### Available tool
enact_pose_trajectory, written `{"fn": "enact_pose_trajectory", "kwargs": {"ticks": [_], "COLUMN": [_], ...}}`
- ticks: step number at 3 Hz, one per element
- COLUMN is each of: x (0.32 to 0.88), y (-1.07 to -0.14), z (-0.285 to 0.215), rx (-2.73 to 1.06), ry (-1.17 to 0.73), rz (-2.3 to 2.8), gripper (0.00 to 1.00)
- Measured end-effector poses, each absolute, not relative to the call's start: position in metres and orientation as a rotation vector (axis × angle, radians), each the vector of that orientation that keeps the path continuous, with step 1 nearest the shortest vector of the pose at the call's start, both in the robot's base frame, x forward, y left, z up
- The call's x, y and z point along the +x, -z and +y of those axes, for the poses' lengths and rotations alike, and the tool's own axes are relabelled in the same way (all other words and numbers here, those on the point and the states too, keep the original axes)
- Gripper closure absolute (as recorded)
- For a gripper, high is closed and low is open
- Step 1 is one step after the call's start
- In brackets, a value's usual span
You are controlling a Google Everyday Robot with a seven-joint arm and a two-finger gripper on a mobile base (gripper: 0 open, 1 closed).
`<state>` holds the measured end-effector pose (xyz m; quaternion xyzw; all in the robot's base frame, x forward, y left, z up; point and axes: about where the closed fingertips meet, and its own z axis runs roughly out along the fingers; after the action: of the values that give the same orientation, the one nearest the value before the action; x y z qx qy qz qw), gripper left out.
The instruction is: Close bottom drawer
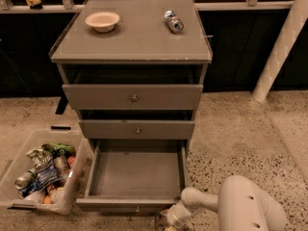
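Observation:
The bottom drawer (134,174) of the grey cabinet is pulled far out, its deep grey box open and empty. Its flat front (127,204) with a small round knob (137,209) faces me at the lower edge of the camera view. My white arm (240,206) comes in from the lower right. The gripper (169,220) sits low at the drawer front's right end, just right of the knob, partly cut off by the frame edge. The middle drawer (137,129) and top drawer (133,96) stand partly open above.
A clear plastic bin (41,172) of snack packets and cans sits on the floor left of the open drawer. On the cabinet top are a beige bowl (102,20) and a lying can (173,21). A white post (281,44) stands at the right.

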<state>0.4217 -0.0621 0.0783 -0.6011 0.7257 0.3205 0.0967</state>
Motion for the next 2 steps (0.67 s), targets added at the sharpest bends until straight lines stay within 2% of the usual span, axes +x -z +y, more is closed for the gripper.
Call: {"fn": "enact_pose_trajectory", "kwargs": {"ticks": [1,2], "x": [0.4611,0.4611], "y": [-0.0953,-0.0953], "z": [-0.0789,-0.0788], "rx": [-1.686,-1.686], "ry": [-0.850,-0.850], "rz": [2.175,2.175], "gripper": [0.00,0.00]}}
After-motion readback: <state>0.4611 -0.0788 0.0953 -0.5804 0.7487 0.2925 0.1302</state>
